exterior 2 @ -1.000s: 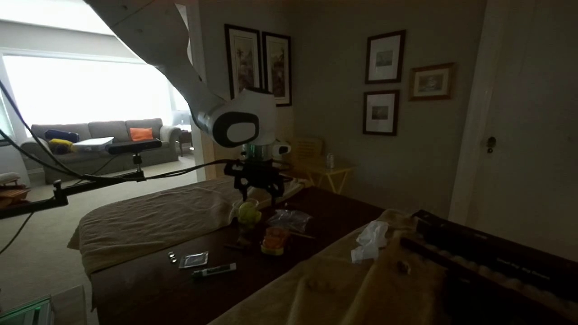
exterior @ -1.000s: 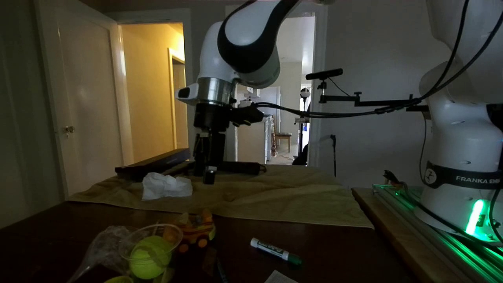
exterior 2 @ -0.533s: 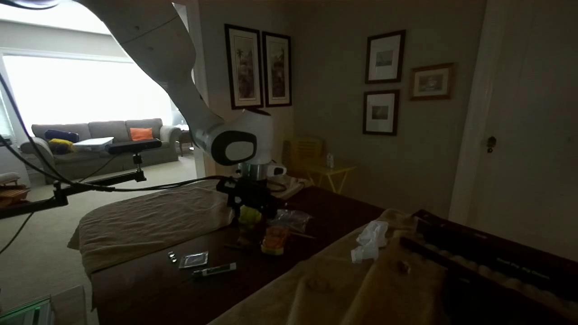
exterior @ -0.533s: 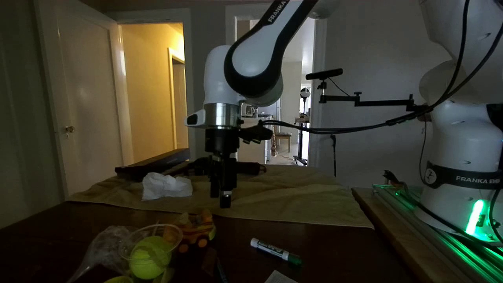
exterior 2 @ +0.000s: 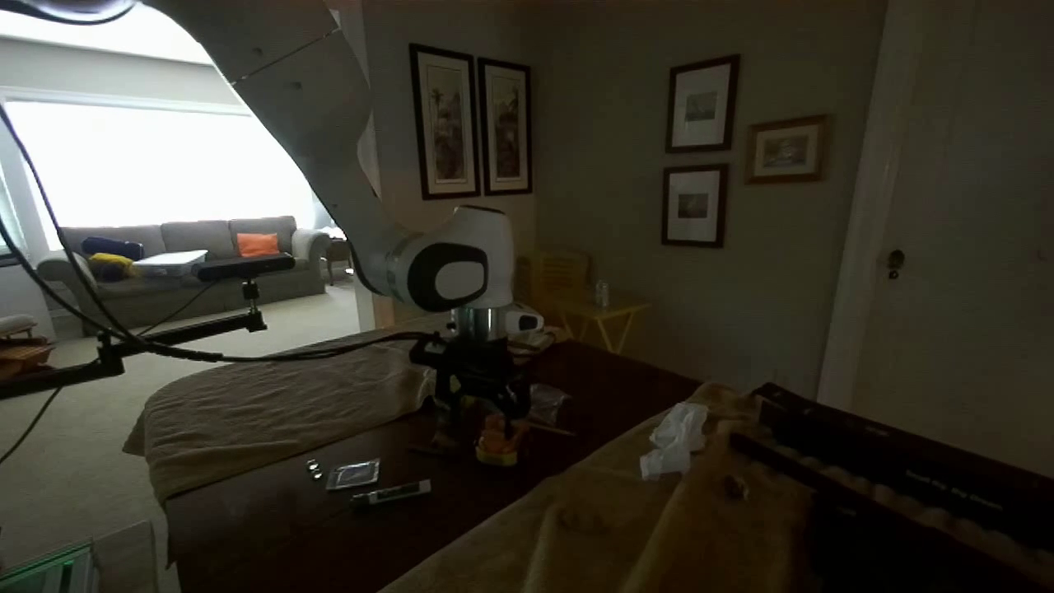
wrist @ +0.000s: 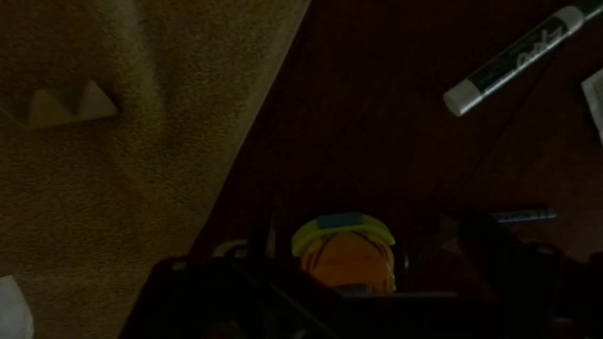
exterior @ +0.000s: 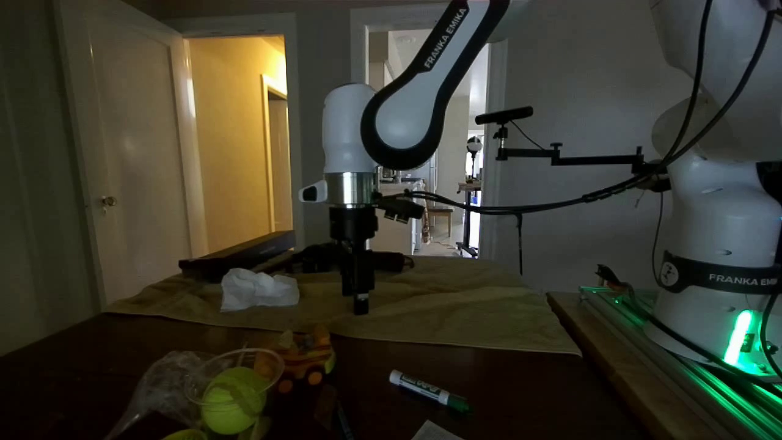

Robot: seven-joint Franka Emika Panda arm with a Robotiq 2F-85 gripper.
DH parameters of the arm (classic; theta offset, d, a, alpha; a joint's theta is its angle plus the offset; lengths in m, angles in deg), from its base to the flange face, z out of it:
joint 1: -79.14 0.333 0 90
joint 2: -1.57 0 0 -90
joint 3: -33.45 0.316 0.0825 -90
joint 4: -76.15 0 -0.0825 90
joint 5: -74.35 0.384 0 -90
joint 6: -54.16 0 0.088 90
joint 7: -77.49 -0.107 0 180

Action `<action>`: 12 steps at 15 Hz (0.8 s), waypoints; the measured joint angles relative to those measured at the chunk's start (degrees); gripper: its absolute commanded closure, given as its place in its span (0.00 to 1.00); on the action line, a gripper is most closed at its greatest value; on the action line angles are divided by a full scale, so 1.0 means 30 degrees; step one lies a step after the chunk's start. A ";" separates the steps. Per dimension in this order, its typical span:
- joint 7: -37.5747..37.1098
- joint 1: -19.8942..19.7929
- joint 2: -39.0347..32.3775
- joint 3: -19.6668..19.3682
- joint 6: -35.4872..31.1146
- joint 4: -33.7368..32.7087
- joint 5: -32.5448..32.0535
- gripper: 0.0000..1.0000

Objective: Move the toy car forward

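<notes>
Arm (exterior: 405, 116) bent, slanting down from top edge to middle of frame in both exterior views. Base (exterior: 712, 238) at right edge of exterior view, light strip (exterior: 738, 337) glowing green. Wrist (exterior: 351, 189) near vertical. Gripper (wrist: 359, 229) points down; fingers (wrist: 478, 240) stand apart across lower middle of wrist view, tips seemingly level, though darkness blurs edges.

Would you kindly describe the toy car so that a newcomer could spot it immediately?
In an exterior view, look at the dark tabletop and find the yellow-green ball. The toy car sits just beyond it to the right: orange, with round wheels, which its neighbours lack.
</notes>
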 measured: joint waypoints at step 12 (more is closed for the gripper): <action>0.2323 -0.0742 -0.0620 0.1111 0.0483 -0.1499 -0.2305 0.00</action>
